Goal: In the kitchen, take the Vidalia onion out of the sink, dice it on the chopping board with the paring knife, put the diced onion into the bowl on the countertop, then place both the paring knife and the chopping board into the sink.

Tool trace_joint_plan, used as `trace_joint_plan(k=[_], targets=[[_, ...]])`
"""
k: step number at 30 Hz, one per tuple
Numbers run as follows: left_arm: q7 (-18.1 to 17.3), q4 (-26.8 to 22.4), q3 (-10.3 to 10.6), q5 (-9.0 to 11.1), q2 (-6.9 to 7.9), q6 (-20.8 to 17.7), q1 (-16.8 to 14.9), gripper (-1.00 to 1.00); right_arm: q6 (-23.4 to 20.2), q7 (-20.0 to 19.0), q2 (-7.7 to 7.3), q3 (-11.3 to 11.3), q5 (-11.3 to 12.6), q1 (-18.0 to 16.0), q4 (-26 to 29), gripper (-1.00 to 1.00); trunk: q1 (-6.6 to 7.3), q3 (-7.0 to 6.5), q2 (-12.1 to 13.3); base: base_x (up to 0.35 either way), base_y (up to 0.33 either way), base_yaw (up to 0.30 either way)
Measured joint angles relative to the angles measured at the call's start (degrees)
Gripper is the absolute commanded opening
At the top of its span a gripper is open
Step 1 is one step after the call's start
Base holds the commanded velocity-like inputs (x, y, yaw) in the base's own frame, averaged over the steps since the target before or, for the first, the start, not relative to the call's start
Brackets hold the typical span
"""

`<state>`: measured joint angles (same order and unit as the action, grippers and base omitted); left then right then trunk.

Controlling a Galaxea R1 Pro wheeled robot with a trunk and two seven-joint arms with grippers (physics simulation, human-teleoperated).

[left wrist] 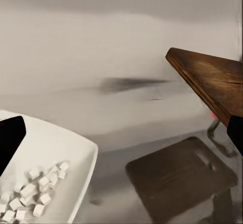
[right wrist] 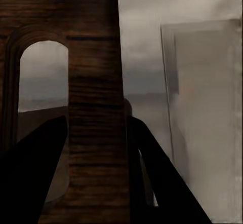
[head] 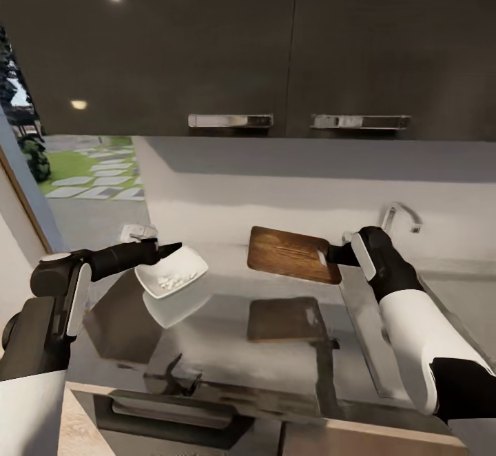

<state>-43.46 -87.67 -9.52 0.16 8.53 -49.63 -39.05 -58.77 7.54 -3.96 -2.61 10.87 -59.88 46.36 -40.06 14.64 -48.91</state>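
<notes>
Hands first: the right hand (head: 332, 255) is clamped on the handle end of the chopping board (head: 289, 253), holding it tilted, clear above the bench (head: 227, 346). The left hand (head: 169, 248) is open and empty above the bowl (head: 173, 273), which stands on the bench, diced onion (head: 169, 281) inside. Risk now: with such an end-on pinch the board could droop or twist loose as it swings. The sink (head: 386, 346) lies below the right arm, tap (head: 403, 216) behind; open bench lies between board and bowl.
</notes>
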Motion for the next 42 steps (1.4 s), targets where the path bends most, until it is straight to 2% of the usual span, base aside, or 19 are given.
trace_joint_plan(k=[7,19,29,30,33,36,40,41,42], targets=[[0.0,0.0,0.0,0.0,0.0,0.0,0.0,1.0,0.07,-0.01,0.37,0.08,-0.07,0.0,-0.01,-1.0,0.0,0.0,0.0,-0.166,-0.183,-0.157],[0.0,0.0,0.0,0.0,0.01,-0.01,0.01,1.0,0.39,-0.24,2.1,0.14,0.59,-0.01,-0.01,-1.0,0.01,0.0,-0.01,-0.123,-0.186,-0.008],[0.0,-0.01,-0.09,0.0,0.01,-0.02,0.0,1.0,0.39,-0.33,2.68,0.3,0.78,-0.01,-0.34,-1.0,0.01,0.0,-0.01,-0.033,-0.155,0.0],[0.0,-0.01,-0.09,0.0,0.01,-0.03,0.0,1.0,0.39,-0.36,3.0,0.29,1.15,0.0,-0.35,-1.0,0.01,0.0,-0.01,-0.001,-0.046,0.0],[0.0,-0.01,-0.15,0.0,0.0,-0.04,0.0,1.0,0.42,-0.24,3.84,0.21,4.73,-0.01,-0.53,-1.0,0.02,0.0,-0.01,0.0,-0.015,-0.007],[0.0,0.0,-0.17,0.0,0.0,-0.04,0.0,1.0,0.33,0.18,3.99,-0.99,5.29,-0.01,-0.98,-1.0,0.02,-0.05,-0.01,0.0,-0.003,-0.115],[0.0,0.0,-0.17,0.0,0.0,-0.05,-0.01,1.0,0.32,1.57,4.02,-5.24,4.73,0.0,-3.52,-1.0,0.02,-0.17,0.0,0.0,-0.001,-0.155],[0.01,0.0,-0.15,-0.01,0.0,-0.04,0.0,1.0,2.23,7.93,4.46,-8.71,6.86,-0.03,-5.67,-1.0,0.02,-0.2,-0.01,0.0,0.0,-0.032],[0.01,-0.03,-0.15,0.0,0.01,-0.06,0.01,1.0,2.95,10.77,4.77,-9.9,2.2,0.01,-6.2,-1.0,0.01,-0.18,0.0,0.0,0.0,-0.025]])
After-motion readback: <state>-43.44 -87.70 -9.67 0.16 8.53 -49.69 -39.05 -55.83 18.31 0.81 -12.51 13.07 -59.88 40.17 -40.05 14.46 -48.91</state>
